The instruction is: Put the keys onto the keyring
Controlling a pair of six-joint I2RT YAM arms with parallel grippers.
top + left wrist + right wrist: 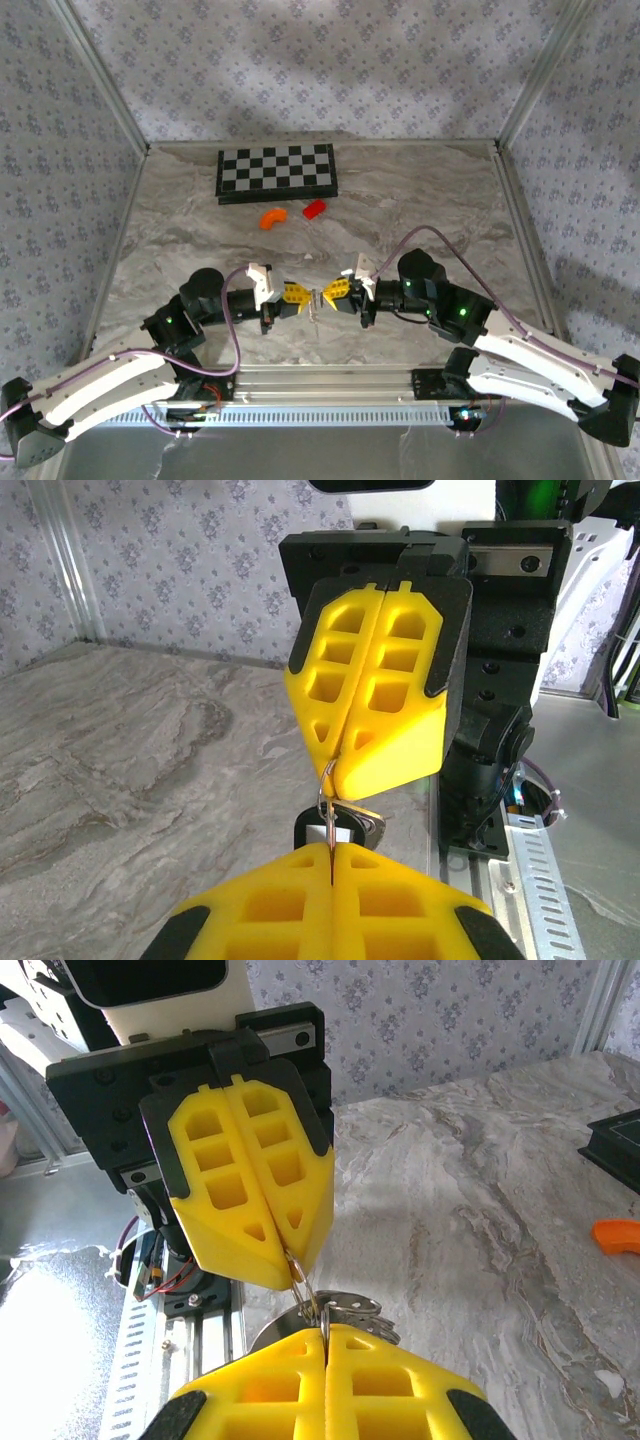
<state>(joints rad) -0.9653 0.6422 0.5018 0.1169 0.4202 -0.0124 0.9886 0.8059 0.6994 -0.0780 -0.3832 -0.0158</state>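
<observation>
Two hands: my left hand (pixel 305 298) and right hand (pixel 328 296) meet tip to tip, raised off the table (pixel 200 230), so the small work hangs between them.
Left hand: fingers pressed together, a thin metal edge caught in their seam (I take it for the loop, though it could be a key's edge).
Right hand: fingers pressed together too, pinching the opposite end of the loop at the very tips.
Keyring (pixel 328 792): stretched upright between my two sets of fingertips, off the table, gripped at both ends to stop it swinging.
Keys (pixel 350 828): bunched against the loop just beside my left fingertips; whether they are threaded on or only lying against it, I cannot tell.
Reason for the hold: two pinches steady a thing too slight for one hand.
Step, as I judge it: threading, near its end.
Elsewhere: checkerboard (pixel 277 172), red block (pixel 315 208) and orange piece (pixel 272 216) lie well beyond both hands.
</observation>
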